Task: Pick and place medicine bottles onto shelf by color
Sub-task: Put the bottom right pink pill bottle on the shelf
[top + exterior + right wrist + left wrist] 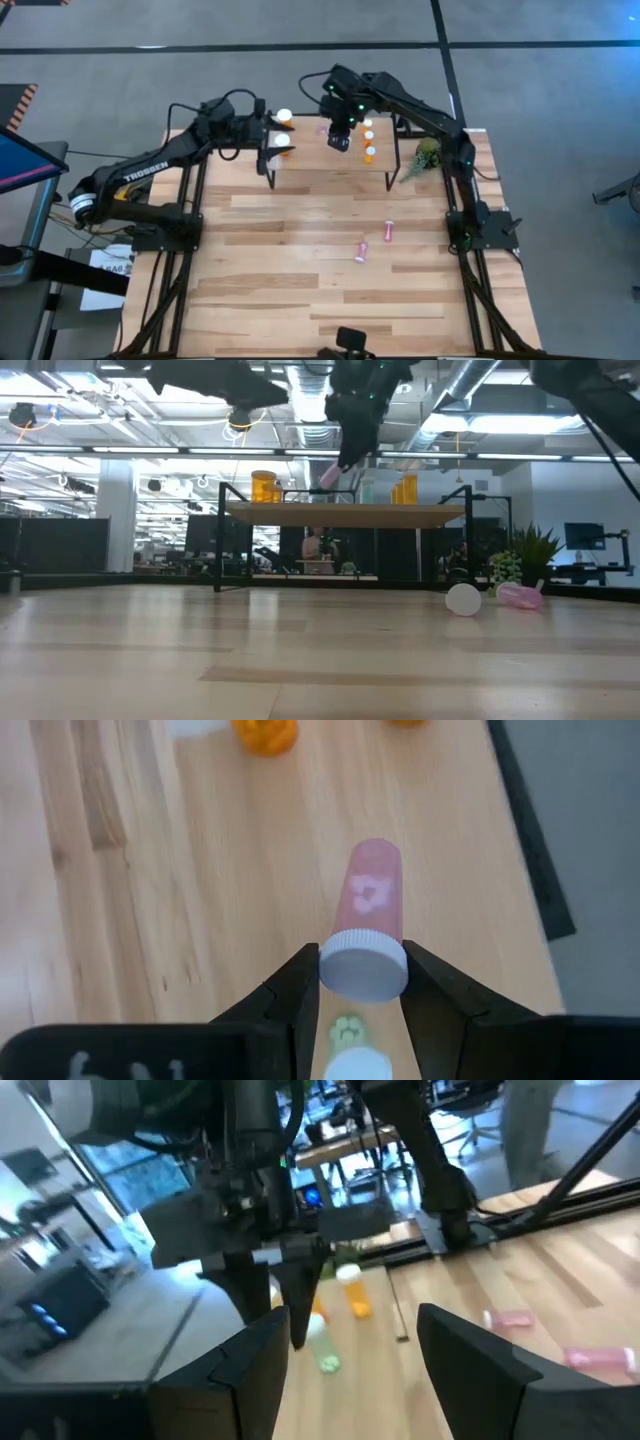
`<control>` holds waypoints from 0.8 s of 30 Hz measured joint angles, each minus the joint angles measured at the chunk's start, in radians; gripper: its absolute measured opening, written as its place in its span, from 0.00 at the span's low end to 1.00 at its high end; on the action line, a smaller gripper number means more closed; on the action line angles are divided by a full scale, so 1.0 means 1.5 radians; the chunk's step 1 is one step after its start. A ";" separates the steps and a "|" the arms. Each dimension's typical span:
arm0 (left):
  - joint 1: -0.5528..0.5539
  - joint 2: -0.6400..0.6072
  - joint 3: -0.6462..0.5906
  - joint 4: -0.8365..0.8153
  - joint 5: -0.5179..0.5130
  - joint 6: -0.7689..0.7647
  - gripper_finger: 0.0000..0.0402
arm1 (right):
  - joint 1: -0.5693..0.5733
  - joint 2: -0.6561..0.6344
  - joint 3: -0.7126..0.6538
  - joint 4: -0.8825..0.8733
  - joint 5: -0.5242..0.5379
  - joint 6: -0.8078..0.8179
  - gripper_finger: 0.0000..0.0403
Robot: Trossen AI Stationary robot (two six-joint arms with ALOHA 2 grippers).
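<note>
A pink bottle [372, 905] is clamped by its white cap between the fingers of the right gripper [362, 982], hanging above the shelf [250, 860] with a pale green bottle [352, 1050] directly beneath. The left gripper [345, 1350] hovers near the shelf's other end, fingers spread and empty; two more pink bottles [375, 241] lie on the worktop [300, 270] well away

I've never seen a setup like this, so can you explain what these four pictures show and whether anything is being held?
Two dark robot arms work at a wooden table. One picture looks straight down, one looks level across the tabletop, and two come from cameras on the wrists. The right hand grips a pink bottle by its white cap, above the shelf, where orange bottles already stand. The left hand is open and empty, hovering near the shelf's other end. Two more pink bottles lie on the table, and a small plant stands beside the shelf.
</note>
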 joint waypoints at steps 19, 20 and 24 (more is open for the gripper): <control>0.004 0.007 -0.077 0.053 -0.019 -0.028 0.52 | 0.004 0.030 0.020 -0.066 0.000 -0.002 0.35; -0.004 0.007 -0.077 0.052 -0.030 -0.027 0.53 | 0.008 0.030 0.020 -0.073 0.000 -0.002 0.35; -0.045 0.035 -0.077 0.072 -0.104 -0.018 0.56 | 0.026 0.027 0.019 -0.087 0.000 -0.002 0.35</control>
